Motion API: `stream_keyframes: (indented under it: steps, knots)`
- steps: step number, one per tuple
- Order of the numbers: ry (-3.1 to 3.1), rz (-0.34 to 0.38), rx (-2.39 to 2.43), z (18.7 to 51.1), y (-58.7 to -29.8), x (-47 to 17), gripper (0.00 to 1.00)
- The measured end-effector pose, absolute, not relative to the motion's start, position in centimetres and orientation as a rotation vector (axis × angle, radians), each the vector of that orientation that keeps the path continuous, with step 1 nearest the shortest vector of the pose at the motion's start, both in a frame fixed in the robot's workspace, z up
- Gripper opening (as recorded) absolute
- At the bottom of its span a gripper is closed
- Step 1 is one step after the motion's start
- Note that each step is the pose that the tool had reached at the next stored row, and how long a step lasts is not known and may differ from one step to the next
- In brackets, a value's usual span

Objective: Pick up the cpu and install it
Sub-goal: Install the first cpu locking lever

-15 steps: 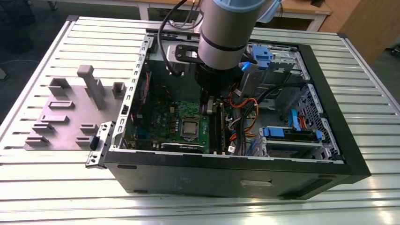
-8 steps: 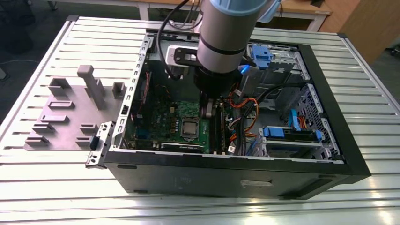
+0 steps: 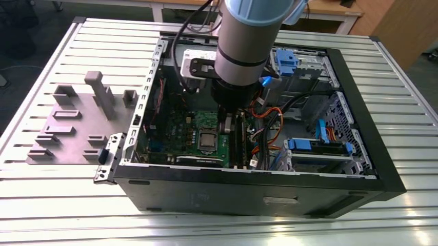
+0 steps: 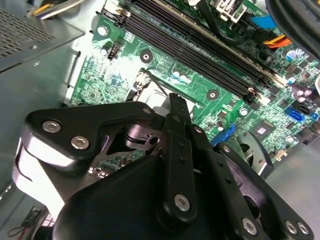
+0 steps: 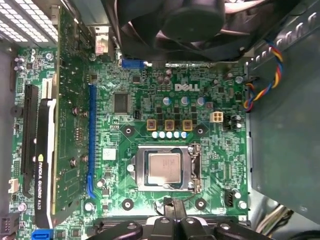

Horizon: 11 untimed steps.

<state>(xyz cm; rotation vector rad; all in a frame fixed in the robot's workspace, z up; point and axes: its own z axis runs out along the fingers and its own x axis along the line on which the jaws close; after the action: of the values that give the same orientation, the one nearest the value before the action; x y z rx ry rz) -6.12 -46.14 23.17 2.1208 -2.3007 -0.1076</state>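
Exterior view: the arm descends into an open black metal computer case (image 3: 260, 189) lying on a ribbed aluminium tabletop (image 3: 61, 205). The jaws (image 3: 229, 125) hang just above the green motherboard (image 3: 181, 128). The cpu (image 3: 207, 139), a small flat square with a dull grey metal top, sits in its socket just beside and below the jaws. A grey moulded plastic tray (image 3: 72, 128) with square pockets lies well apart, outside the case.

Second wrist view: the black linkage of the jaws (image 4: 172, 107) tapers to a narrow tip over the motherboard (image 4: 200, 75); the fingers appear drawn together with nothing between them. Long black memory slots (image 4: 200, 45) run beyond the tip.

First wrist view: the cpu (image 5: 163, 167) lies flat inside the shiny rectangular socket frame (image 5: 196, 167), just ahead of the jaws (image 5: 172, 217). It is nearly square, its edges parallel to the frame. The jaws do not touch it.
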Motion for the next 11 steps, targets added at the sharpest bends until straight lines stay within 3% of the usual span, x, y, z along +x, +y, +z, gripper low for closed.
stream_keyframes:
  steps: [11]
  knots:
    - [-2.296,-0.100,2.116,22.18,-47.17,-6.30,0.11]
